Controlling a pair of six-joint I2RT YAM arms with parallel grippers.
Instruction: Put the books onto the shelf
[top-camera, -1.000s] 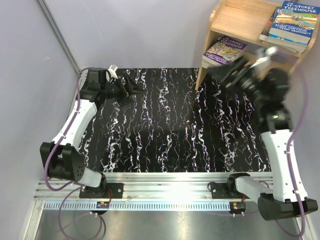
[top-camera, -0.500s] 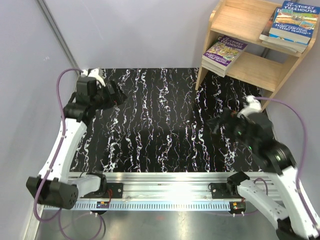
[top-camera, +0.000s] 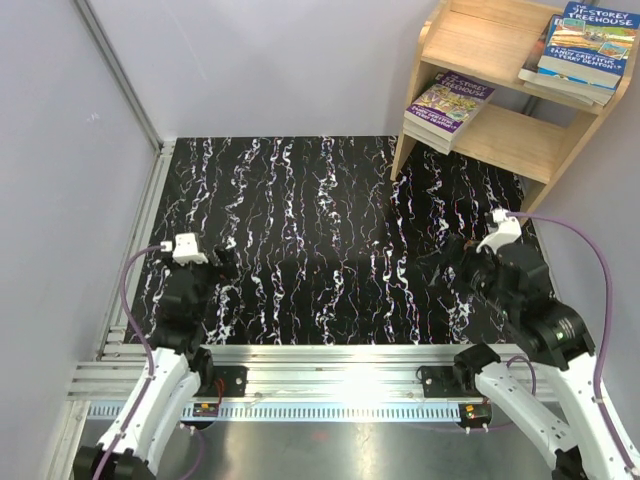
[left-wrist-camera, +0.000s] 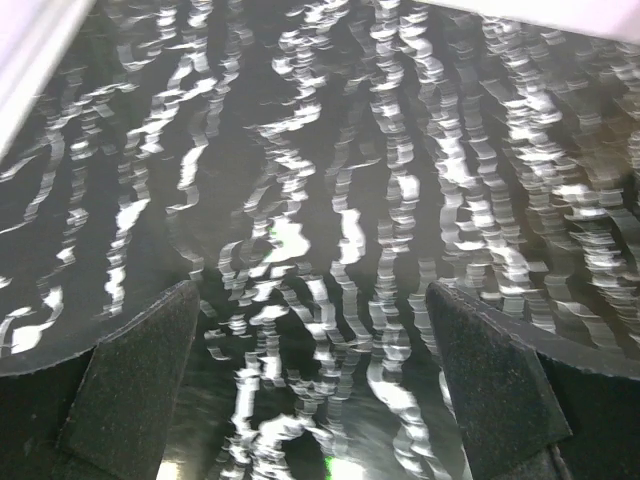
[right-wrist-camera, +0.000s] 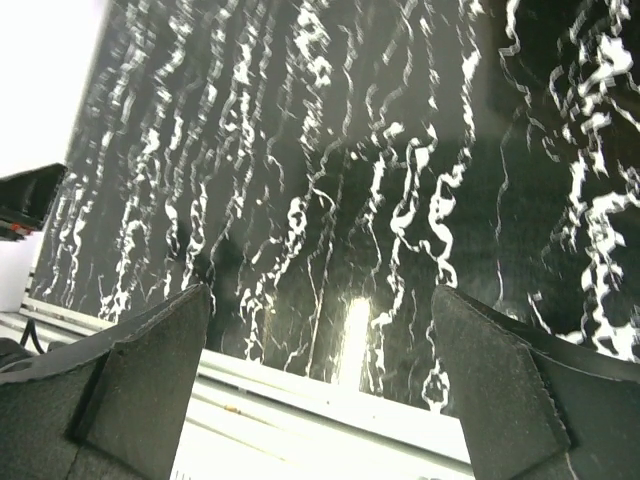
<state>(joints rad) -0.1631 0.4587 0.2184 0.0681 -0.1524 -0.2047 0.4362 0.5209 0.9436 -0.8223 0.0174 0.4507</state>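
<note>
Black desk (top-camera: 330, 220) with white marble squiggles, pale lavender walls around it, silver rail (top-camera: 340, 365) along the near edge where the 2 arms are bolted.

Closest in, both arms sit low near their bases. The left pincer (top-camera: 222, 252) hovers over the near-left part of the desk, jaws spread wide with nothing between them; its wrist cam shows only marble pattern between the 2 pads. Same for the right pincer (top-camera: 452, 255) over the near-right side: released, empty, just desk and rail under it.

Further back, in the far-right corner, is the wooden shelf (top-camera: 515, 138). Every book I can see is on it. A purple stack (top-camera: 452, 100) lies flat at the left end of the lower tier, long axis running diagonally toward the back right, and it looks to poke a bit past the front edge. A blue stack (top-camera: 590, 40) lies flat at the right end of the upper tier.

So the books are up and away to the far right of both pincers, and the right arm is clearly the nearer one. My guess is the job is basically done; if that purple stack needs a nudge inward, it's the right arm's reach.
</note>
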